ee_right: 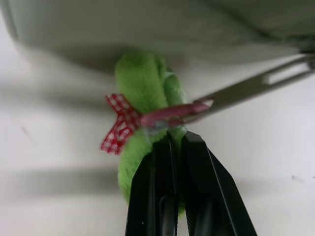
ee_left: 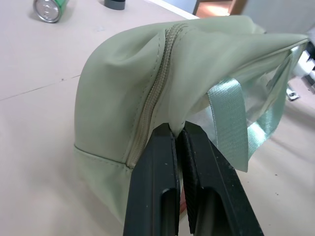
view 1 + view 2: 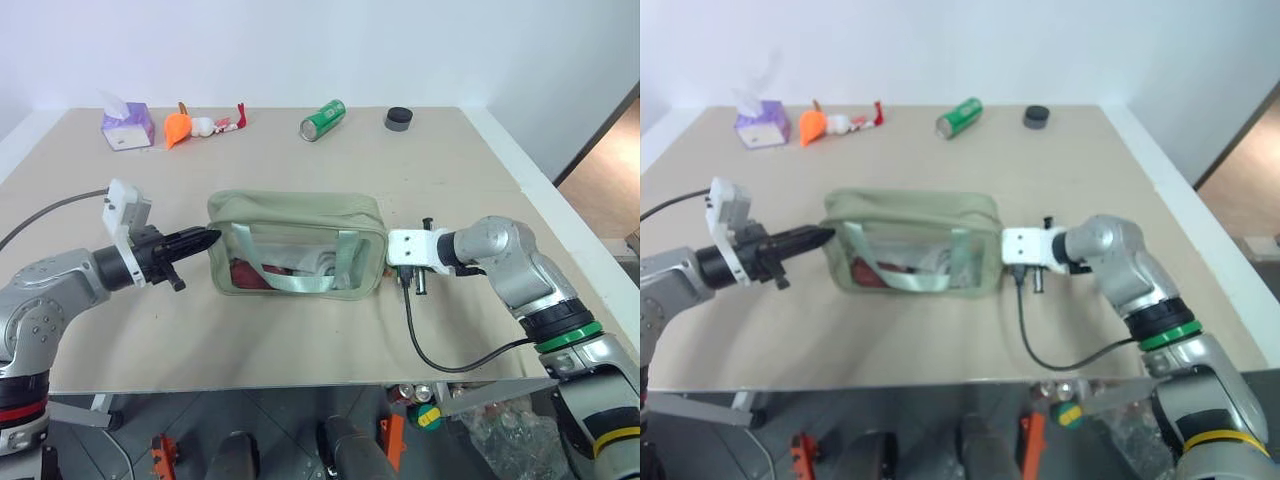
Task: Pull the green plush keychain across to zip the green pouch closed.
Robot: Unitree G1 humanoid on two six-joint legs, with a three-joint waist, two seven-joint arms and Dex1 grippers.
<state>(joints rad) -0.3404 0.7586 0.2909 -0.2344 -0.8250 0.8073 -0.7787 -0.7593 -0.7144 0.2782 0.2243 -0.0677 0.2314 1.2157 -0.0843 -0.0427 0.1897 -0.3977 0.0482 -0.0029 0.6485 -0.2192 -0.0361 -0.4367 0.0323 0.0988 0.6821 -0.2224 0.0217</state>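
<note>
Pinching the fabric at one end of the green pouch (image 3: 296,245), the left gripper (image 2: 178,132) has its 2 black fingers (image 2: 156,187) pressed together on a fold of cloth right beside the zipper seam. The pouch lies on the tan table (image 3: 300,340), long side toward the robot, its green webbing strap (image 3: 300,283) draped over the clear front panel, through which something red shows.

At the pouch's opposite end the right gripper (image 1: 174,138) is clamped on the green plush keychain (image 1: 147,88); its 2 fingers sit nearly touching, with the lime plush between and behind them. A small red-and-white checked bow (image 1: 119,123) is tied at the charm, and a metal link runs from there toward the pouch. The keychain hangs just below the pouch's edge, though the zipper pull itself appears blurred in the right wrist view.

Along the far side of the table stand a purple tissue box (image 3: 127,125), an orange toy (image 3: 178,127), a green can (image 3: 322,119) lying on its side and a black cap (image 3: 399,118), all well apart from the pouch.
</note>
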